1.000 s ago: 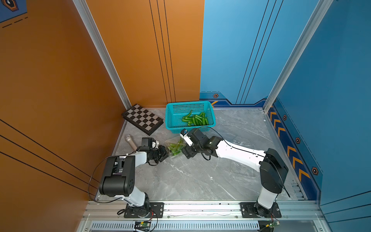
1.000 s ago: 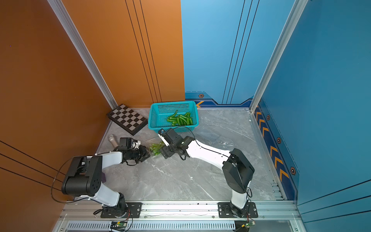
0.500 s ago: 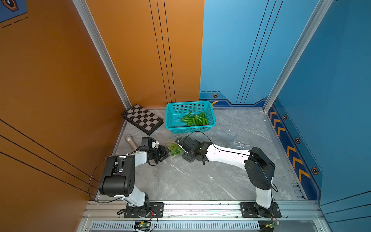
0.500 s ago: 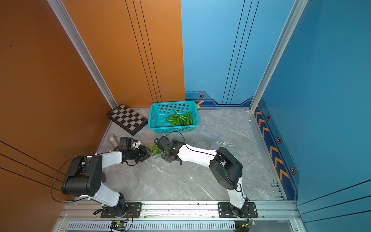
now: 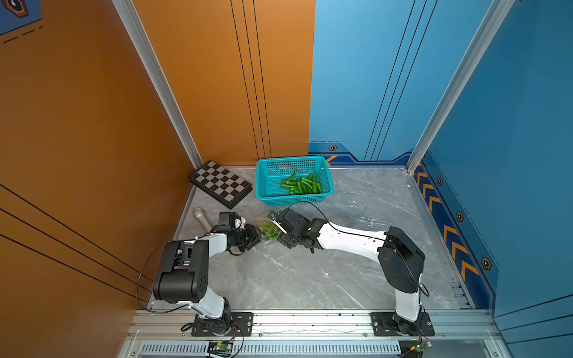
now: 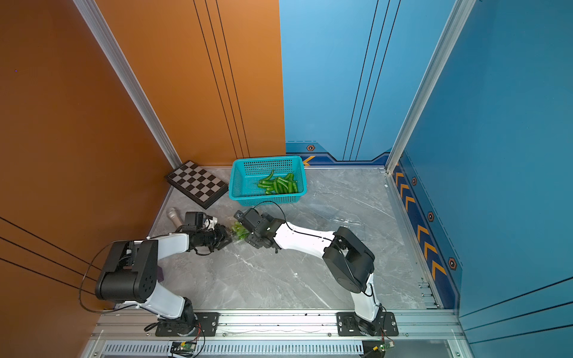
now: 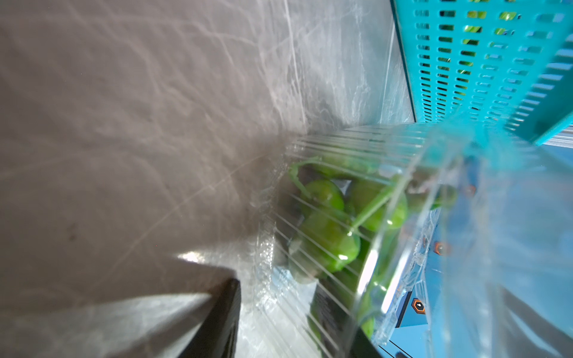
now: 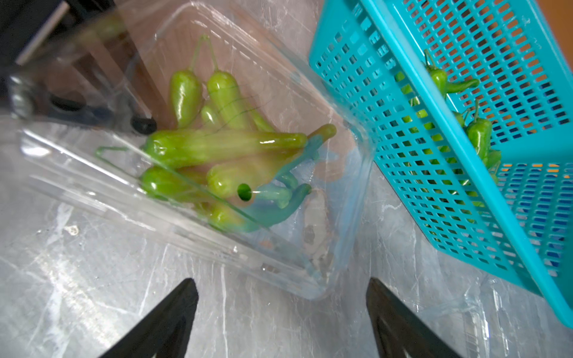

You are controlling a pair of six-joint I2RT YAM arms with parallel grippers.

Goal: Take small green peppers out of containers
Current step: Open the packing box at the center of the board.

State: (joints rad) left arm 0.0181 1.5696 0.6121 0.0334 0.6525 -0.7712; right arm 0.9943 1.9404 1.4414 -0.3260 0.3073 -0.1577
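Observation:
A clear clamshell container (image 5: 268, 228) (image 6: 239, 231) lies on the grey table in front of the teal basket. Its lid stands raised. It holds several small green peppers (image 8: 223, 145) (image 7: 325, 245). My left gripper (image 7: 277, 286) (image 5: 255, 238) is part open around the container's side wall, with one finger (image 7: 226, 310) outside and the other seen through the plastic. My right gripper (image 8: 283, 310) (image 5: 280, 236) is open just short of the container's near corner (image 8: 310, 288). It touches nothing and nothing is between its fingers.
The teal perforated basket (image 5: 294, 200) (image 8: 434, 161) stands close behind the container, with more green peppers (image 5: 302, 184) in it. A chessboard (image 5: 220, 183) leans at the back left. A beige cylinder (image 5: 201, 218) lies by the left wall. A thin clear plastic edge (image 8: 474, 313) lies beside the basket.
The right arm folded in and brought its open gripper down toward the container, mostly in the first half second. The left arm and the container have stayed put.

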